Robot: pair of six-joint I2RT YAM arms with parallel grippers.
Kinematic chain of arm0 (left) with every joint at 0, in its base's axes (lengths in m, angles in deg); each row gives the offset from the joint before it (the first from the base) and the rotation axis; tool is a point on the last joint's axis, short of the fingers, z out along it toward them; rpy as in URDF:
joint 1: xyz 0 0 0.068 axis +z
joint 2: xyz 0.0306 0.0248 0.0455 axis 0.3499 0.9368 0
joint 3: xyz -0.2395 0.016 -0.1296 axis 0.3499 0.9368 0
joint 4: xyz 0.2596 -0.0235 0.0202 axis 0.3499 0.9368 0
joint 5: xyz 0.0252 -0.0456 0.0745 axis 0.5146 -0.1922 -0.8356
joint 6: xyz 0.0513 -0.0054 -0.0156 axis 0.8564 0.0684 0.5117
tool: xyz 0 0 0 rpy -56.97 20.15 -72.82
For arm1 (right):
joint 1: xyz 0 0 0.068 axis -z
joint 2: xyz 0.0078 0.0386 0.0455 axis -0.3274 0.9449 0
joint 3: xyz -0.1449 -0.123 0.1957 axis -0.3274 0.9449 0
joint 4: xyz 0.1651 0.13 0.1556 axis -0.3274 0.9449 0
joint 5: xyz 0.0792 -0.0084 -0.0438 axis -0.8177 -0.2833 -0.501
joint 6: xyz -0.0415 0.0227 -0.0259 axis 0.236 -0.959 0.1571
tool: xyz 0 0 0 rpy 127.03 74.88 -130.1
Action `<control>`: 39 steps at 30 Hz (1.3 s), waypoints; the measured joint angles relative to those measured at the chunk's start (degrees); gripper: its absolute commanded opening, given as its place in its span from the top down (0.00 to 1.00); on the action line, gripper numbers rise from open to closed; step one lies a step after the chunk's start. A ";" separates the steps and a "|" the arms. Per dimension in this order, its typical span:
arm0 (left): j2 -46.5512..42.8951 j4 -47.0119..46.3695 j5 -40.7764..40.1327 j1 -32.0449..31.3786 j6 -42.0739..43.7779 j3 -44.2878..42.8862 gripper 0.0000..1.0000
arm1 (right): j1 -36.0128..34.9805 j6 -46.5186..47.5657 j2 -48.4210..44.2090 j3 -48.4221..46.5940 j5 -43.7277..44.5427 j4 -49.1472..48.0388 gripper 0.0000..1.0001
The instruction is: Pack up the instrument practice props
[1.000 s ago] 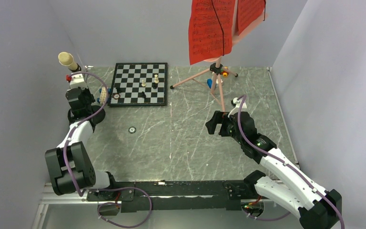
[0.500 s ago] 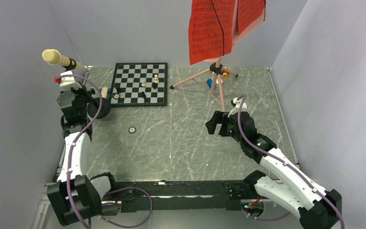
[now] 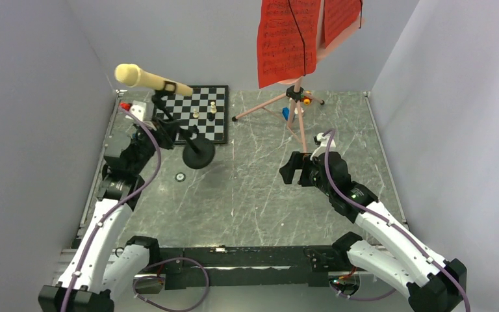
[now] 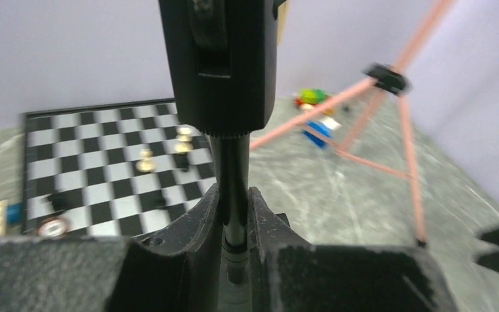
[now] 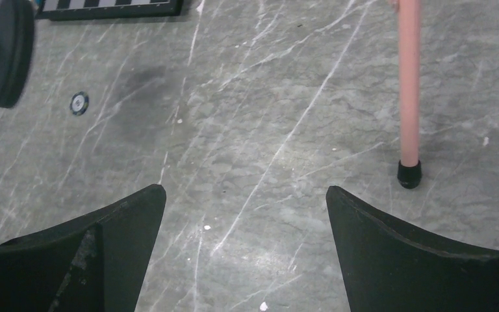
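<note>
The cream foam-headed microphone (image 3: 130, 73) sits tilted on its black stand, whose round base (image 3: 199, 156) hangs above the table in front of the chessboard. My left gripper (image 3: 169, 128) is shut on the stand's thin black pole (image 4: 232, 175), just under the microphone clip (image 4: 221, 65). Red sheet-music pages (image 3: 288, 42) rest on the pink tripod music stand (image 3: 266, 106) at the back. My right gripper (image 3: 290, 170) hovers open and holds nothing, just left of the tripod's near leg (image 5: 408, 78).
A black-and-white chessboard (image 3: 191, 114) with pieces lies at the back left. Small coloured toy bricks (image 3: 307, 100) sit under the tripod. A small round disc (image 3: 180, 176) lies on the marble table. Grey walls close in on the left, back and right.
My left arm has swung the microphone stand out of the far-left corner, rightwards and up; it now hangs tilted in front of the chessboard. The right arm has not moved.
</note>
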 measured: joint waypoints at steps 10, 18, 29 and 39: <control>0.04 -5.99 8.07 -20.26 3.17 6.16 1.00 | -2.34 1.95 -1.79 0.02 -12.00 -4.79 0.04; 5.09 -16.02 8.31 -29.83 5.42 15.93 1.00 | -6.73 1.60 1.64 0.33 -14.19 -9.55 0.11; 7.19 -27.45 0.31 -35.39 6.91 23.45 1.00 | -9.88 -1.57 2.43 8.59 -14.16 -22.36 0.13; 7.26 -28.94 -7.58 -41.70 10.43 24.22 1.00 | -11.72 -2.25 6.27 8.81 -15.52 -25.03 0.13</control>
